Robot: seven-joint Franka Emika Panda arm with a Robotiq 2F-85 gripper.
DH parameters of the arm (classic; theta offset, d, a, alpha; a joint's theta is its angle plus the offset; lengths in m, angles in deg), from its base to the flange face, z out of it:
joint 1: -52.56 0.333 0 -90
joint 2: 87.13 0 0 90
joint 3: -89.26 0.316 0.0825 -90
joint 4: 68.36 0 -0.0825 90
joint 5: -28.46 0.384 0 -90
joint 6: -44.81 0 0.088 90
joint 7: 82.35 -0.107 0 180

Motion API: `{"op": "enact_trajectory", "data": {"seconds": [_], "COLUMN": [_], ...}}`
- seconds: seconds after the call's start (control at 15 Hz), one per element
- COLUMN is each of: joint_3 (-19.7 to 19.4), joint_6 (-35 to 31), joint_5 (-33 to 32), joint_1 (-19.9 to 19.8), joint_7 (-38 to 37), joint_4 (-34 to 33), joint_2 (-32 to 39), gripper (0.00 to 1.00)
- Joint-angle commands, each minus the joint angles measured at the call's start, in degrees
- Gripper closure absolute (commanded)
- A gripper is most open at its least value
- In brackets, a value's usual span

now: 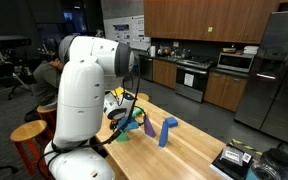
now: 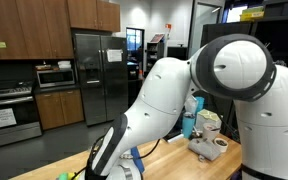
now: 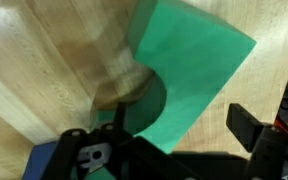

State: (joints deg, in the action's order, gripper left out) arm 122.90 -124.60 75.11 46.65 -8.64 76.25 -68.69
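In the wrist view a green block (image 3: 189, 70) lies flat on the wooden table (image 3: 34, 70). The bare tan table shows through the block's curved notch. My gripper (image 3: 164, 132) hangs low over the block's edge, its two dark fingers wide apart with part of the block between them. In an exterior view the gripper (image 1: 124, 117) is down near the table at the green block (image 1: 134, 128). A blue upright object (image 1: 166, 131) stands just beyond it and also shows in an exterior view (image 2: 136, 160). The arm hides much of the scene.
Wooden stools (image 1: 29, 133) stand by the table's end. A dark tray with items (image 1: 239, 158) sits at the table's near corner. Mugs and a blue cup (image 2: 206, 143) cluster at one end. Kitchen cabinets, a stove and a fridge (image 1: 279, 70) stand behind.
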Motion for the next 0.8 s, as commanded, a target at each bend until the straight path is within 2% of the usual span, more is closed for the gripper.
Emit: {"op": "enact_trajectory", "data": {"seconds": [0.0,0.53,0.6,0.67,0.73], "joint_3": [1.3,3.3,3.2,3.2,3.3], "joint_6": [1.3,1.8,1.8,2.1,2.2], "joint_5": [1.6,3.6,3.7,3.7,3.6], "joint_1": [-1.8,-3.7,-3.7,-3.8,-4.0], "joint_7": [1.8,3.4,3.4,3.5,3.5], "joint_4": [-0.2,-0.8,-0.8,-0.8,-0.8], "joint_2": [0.4,1.2,1.3,1.5,1.6], "gripper": [0.0,0.0,0.08,0.27,0.32]}}
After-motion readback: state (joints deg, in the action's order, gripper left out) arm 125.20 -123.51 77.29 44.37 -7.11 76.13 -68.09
